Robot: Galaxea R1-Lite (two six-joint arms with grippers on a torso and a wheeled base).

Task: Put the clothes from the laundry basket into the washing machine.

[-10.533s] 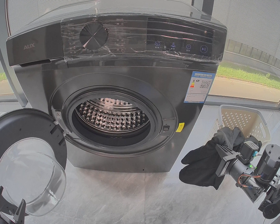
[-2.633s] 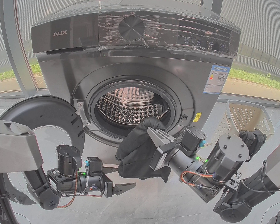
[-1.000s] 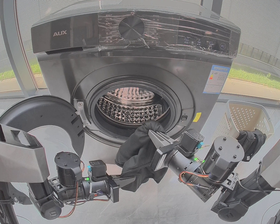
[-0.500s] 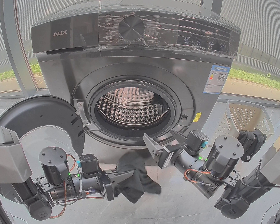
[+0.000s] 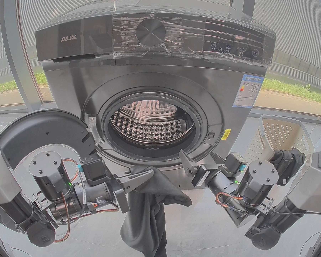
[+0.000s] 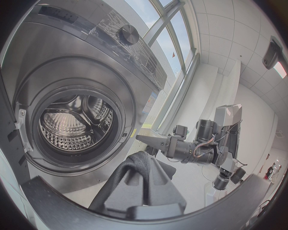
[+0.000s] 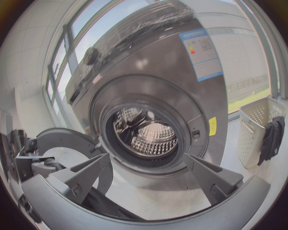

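drum seems empty; left claw clamps a garment at its 6 o'clock, right claw apart; second garment drapes the basket.

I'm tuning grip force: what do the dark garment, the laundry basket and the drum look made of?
Dark garment: soft matte fabric, perhaps knit; it hangs in limp folds. Laundry basket: rigid cream plastic, seemingly; moulded perforated walls. Drum: shiny metal, likely stainless steel; bright reflections on its dimpled surface.
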